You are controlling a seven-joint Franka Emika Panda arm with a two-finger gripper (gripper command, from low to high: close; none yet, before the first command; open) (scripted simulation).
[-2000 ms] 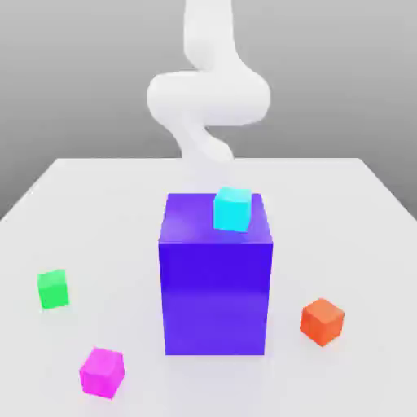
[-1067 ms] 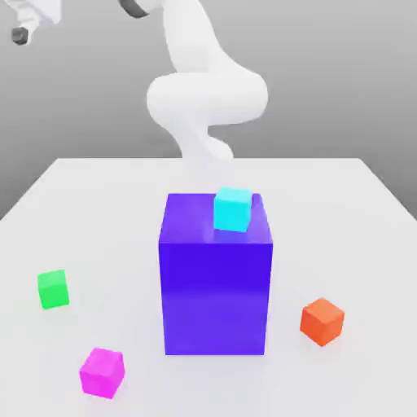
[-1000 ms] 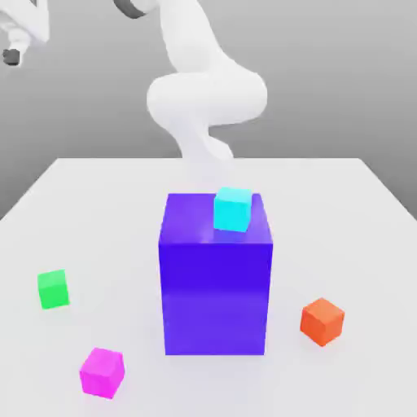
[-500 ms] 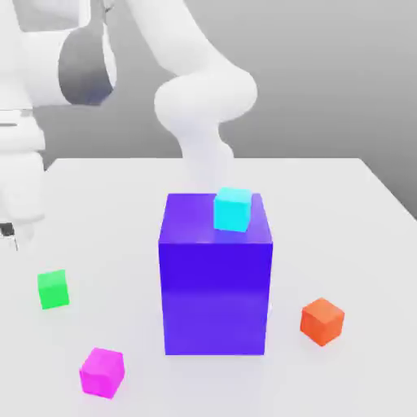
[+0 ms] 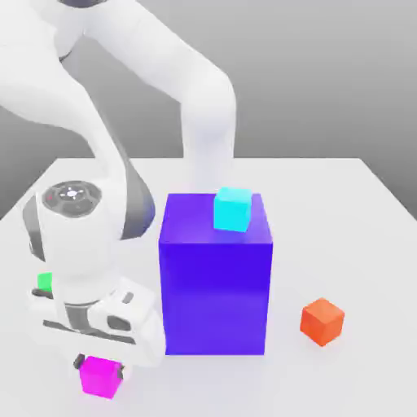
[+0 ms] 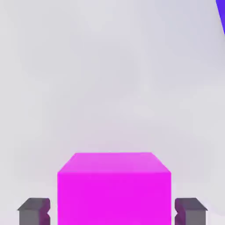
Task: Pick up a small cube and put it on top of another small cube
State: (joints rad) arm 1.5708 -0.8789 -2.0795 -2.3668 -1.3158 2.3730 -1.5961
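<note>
Exterior view: the gripper (image 5: 101, 370) is lowered over the magenta cube (image 5: 101, 378), its two dark fingertips straddling the cube near the exterior view's left. The hand view gives the same meeting from close up: the cube's flat, evenly coloured faces and crisp straight edges sit between two grey, blocky fingers with bevelled ends. A narrow strip of pale surface separates each finger from the cube, so the gripper is unclenched around it, with no grasp made. The magenta cube is on the smooth, whitish worktop (image 5: 350, 244), in front of the green cube (image 5: 45, 282), which is partly covered by the hand.

The tall block (image 5: 216, 297), deep blue-violet with plain, squared sides and a faint sheen, stands upright near the middle. A small cyan cube (image 5: 233, 209) rests on its flat top. Toward the exterior view's right, an orange-red cube (image 5: 322, 322) lies on the worktop with a corner facing forward. The arm (image 5: 155, 49) has rounded white casings with smooth grey sections.
</note>
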